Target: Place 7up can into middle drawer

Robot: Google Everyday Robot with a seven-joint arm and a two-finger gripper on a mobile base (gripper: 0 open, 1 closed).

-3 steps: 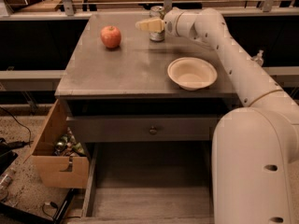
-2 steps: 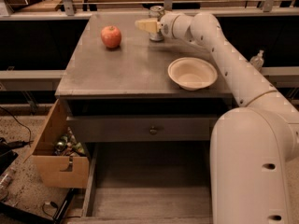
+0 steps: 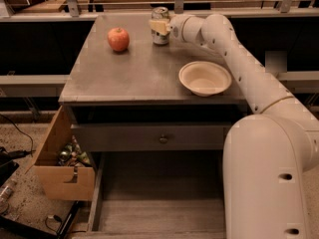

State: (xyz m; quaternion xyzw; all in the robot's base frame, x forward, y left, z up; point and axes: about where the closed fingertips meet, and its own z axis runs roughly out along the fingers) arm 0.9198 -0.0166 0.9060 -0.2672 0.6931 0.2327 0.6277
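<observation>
The 7up can (image 3: 160, 13) is seen upright at the far edge of the cabinet top (image 3: 129, 71), right of a red apple (image 3: 118, 39). The gripper (image 3: 160, 26) is set against the can, though whether it is clamped cannot be told. The middle drawer (image 3: 159, 215) is found open below, well apart.

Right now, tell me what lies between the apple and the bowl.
Only bare cabinet top, in the camera view. The 7up can stands behind that line, with the end effector at it.
</observation>
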